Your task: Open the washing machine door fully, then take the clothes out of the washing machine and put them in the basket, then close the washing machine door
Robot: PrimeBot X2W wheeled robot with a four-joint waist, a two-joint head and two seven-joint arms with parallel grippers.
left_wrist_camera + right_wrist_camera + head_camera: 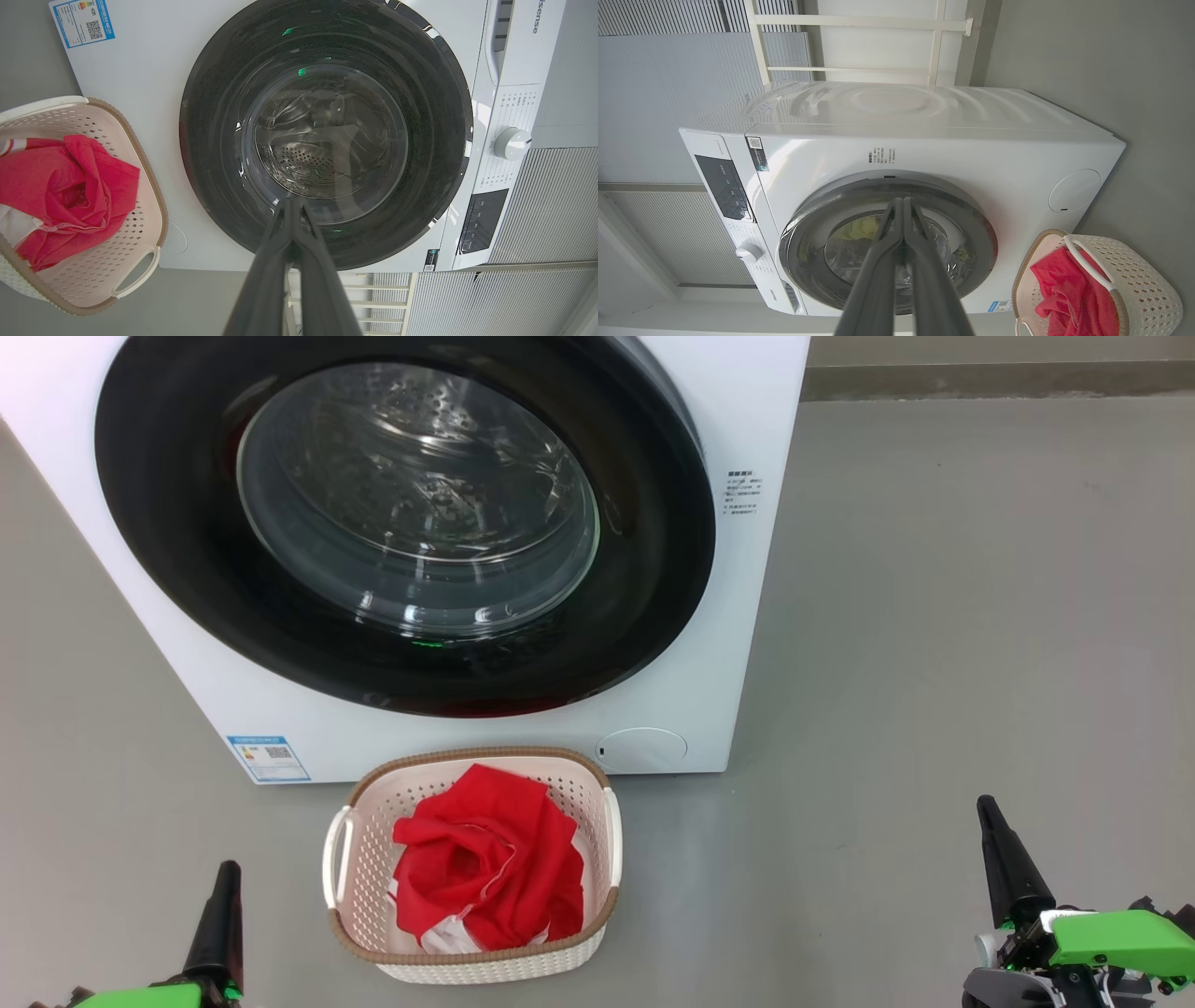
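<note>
The white washing machine (719,616) fills the upper left of the head view, and its black-ringed door (187,569) lies flat against the front, closed. Steel drum shows through the glass (420,504). On the floor before the machine stands the cream basket (369,859) with red clothes (485,868) heaped inside. My left gripper (226,870) is shut at the lower left, left of the basket, holding nothing. At the lower right my right gripper (984,803) is shut and empty too. Both wrist views look along shut fingers (289,205) (903,205) at the door (215,116) (971,219).
Grey floor (934,616) spreads to the right of the machine. A control panel with a white knob (512,143) and a detergent drawer sit along the machine's top. Ribbed pale wall panels (560,200) and a white frame stand behind the machine.
</note>
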